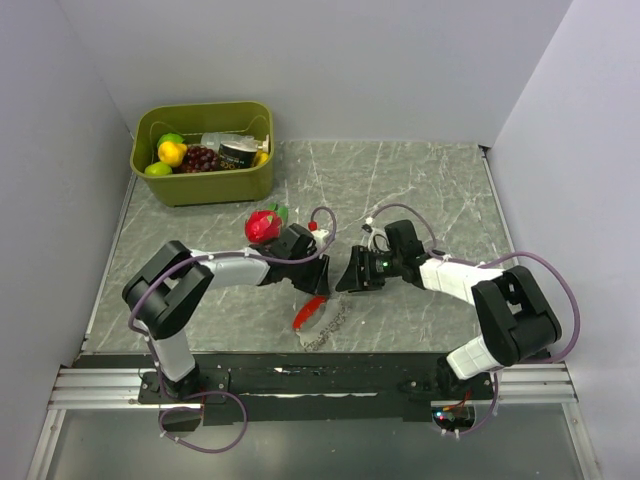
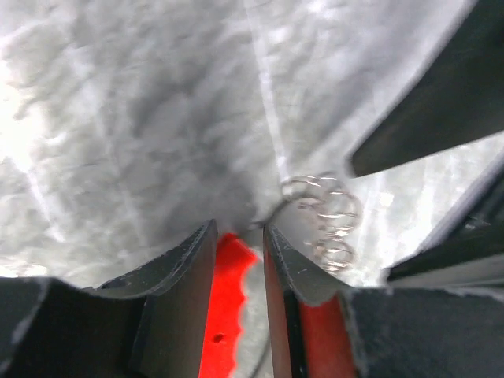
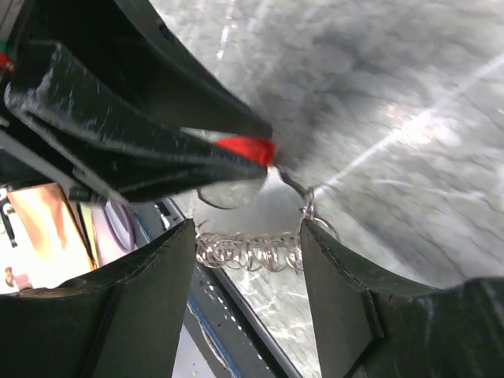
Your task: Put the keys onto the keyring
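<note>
Left gripper (image 2: 239, 230): partly open around the red fob of the keyring (image 2: 227, 276).
Right gripper (image 3: 248, 232): jaws apart, chain showing between them, holding nothing.

A lab rig: white walls (image 1: 50, 150) enclosing a marbled table (image 1: 430, 190).

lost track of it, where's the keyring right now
Top view: the keyring sits centre, near the table's front edge, red fob between the fingers of the left gripper.

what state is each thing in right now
slim red fob on silvery chain keyring: fob and chain loose
left end effector: partly open around keyring fob
right end effector: open, gripping nothing
olive plastic bin: upright, holding toy fruit
round red fruit toy: resting on grey marbled table
</note>
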Action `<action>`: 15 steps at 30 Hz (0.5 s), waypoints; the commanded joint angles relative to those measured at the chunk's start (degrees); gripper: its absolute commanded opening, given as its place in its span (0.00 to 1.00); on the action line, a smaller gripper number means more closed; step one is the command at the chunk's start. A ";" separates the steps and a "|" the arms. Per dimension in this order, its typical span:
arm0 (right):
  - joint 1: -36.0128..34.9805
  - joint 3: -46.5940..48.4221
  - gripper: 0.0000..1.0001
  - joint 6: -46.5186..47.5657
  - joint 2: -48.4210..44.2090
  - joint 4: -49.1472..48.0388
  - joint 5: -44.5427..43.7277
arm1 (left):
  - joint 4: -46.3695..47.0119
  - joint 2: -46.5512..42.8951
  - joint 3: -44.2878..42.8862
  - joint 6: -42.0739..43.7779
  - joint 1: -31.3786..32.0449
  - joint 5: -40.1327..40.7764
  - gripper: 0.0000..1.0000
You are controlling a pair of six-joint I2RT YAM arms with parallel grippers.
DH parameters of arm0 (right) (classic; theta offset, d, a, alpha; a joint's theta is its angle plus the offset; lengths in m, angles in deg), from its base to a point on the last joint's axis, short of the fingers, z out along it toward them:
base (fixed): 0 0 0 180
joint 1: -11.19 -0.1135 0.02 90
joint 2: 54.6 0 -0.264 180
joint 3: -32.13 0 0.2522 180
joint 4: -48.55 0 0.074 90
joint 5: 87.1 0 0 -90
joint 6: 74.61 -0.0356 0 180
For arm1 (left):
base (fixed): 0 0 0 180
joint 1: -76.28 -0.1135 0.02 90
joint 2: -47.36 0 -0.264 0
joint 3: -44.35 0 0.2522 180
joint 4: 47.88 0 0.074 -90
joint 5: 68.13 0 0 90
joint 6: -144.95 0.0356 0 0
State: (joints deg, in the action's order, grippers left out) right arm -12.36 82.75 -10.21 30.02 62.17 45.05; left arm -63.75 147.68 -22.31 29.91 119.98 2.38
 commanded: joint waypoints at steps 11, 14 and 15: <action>2.02 0.40 0.34 1.26 2.65 -1.27 -2.86 | 1.40 -3.98 -0.89 0.78 -0.20 0.50 0.42; 1.93 0.67 0.18 1.87 3.53 -0.13 -5.22 | 1.76 -6.61 0.08 0.43 -0.37 1.55 0.45; 2.02 0.75 0.10 2.05 3.71 -0.12 -6.19 | 1.67 -7.40 0.78 0.43 -0.37 3.12 0.45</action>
State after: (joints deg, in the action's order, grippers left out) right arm -10.72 82.73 -9.25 32.75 62.37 42.53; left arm -64.04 145.84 -22.66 31.26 119.80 3.35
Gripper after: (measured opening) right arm 0.199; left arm 0.439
